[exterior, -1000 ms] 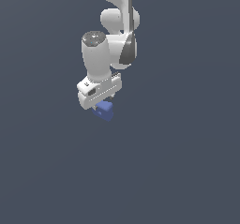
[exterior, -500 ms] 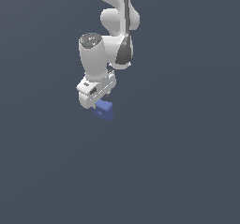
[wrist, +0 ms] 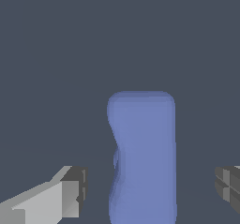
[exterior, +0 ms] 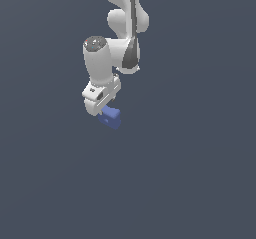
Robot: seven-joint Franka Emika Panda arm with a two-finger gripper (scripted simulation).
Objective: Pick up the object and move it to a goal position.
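Observation:
The object (exterior: pixel 110 116) is a small matte blue blocky piece lying on the dark grey floor. In the exterior view my white gripper (exterior: pixel 98 109) hangs right above it, its hand covering the block's upper left part. In the wrist view the blue object (wrist: pixel 142 155) stands between my two fingers, with a clear gap on each side. One fingertip (wrist: pixel 75 190) and the other fingertip (wrist: pixel 228 185) are set wide apart, so the gripper is open and touches nothing.
Plain dark grey floor all around in both views. My white arm (exterior: pixel 120 23) rises above the gripper toward the top of the exterior view. No goal marker shows.
The arm has shifted slightly toward the exterior view's left and the hand has turned, staying at about the same height. The blue block has not moved.

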